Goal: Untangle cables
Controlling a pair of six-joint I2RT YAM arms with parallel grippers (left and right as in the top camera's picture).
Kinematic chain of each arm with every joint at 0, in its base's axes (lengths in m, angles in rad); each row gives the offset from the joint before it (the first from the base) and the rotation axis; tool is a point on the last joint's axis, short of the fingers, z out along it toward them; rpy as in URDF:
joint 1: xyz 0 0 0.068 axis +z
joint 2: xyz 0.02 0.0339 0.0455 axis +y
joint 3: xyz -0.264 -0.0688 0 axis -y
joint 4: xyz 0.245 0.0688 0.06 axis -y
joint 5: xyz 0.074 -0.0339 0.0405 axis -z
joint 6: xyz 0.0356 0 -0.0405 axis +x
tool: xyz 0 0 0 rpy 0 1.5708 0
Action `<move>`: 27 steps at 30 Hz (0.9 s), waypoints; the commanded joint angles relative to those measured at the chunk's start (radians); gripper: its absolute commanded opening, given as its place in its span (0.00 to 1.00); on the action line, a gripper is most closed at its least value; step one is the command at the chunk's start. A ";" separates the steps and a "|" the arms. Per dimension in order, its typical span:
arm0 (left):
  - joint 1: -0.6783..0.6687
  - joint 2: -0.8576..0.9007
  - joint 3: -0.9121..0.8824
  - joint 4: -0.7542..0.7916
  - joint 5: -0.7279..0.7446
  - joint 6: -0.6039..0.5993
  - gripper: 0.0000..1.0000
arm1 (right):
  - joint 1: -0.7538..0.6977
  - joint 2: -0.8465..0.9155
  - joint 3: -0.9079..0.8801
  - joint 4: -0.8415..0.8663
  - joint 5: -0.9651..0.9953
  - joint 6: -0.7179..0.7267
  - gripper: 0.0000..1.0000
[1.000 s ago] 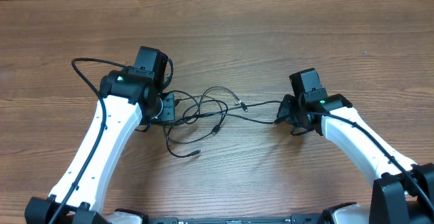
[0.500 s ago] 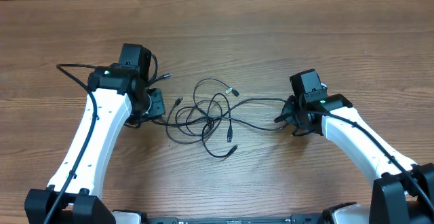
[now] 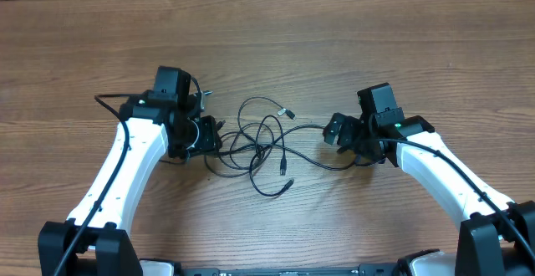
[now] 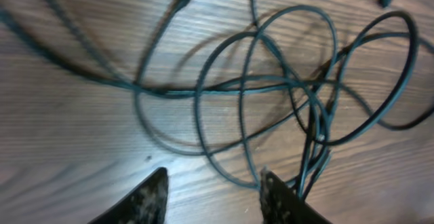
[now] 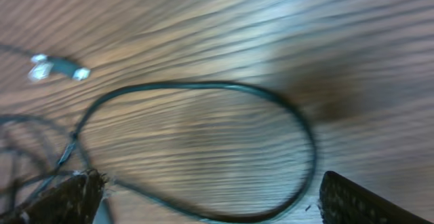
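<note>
The cables (image 3: 263,142) lie in one loose tangle on the bare wood near the middle of the table (image 3: 351,42), between the two arms and well away from the far edge. Several thin black loops cross one another there. One strand ends in a silver-tipped plug (image 3: 288,113) on the far side of the heap, and another runs towards the near edge and finishes in a small dark plug (image 3: 287,185). A single strand leaves the heap to the right and curves round in a wide bend beside the right gripper (image 3: 338,134). That gripper is released, its two fingers (image 5: 68,197) spread wide; in the right wrist view the bend of cable lies flat on the wood between them, clear of both as far as can be seen. The left gripper (image 3: 209,134) sits at the left fringe of the tangle, with its jaws partly apart and bare wood showing between them. In the left wrist view the crossing loops lie just ahead of its fingertips (image 4: 152,197), and a few strands pass close by the right-hand fingertip; whether they touch it cannot be told. A thicker black cord (image 3: 109,100) loops out from the left arm on the side away from the tangle.
</note>
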 commanded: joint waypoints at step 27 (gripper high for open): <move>-0.129 0.005 -0.072 0.206 0.291 0.207 0.55 | -0.003 -0.018 0.007 -0.023 -0.119 -0.040 1.00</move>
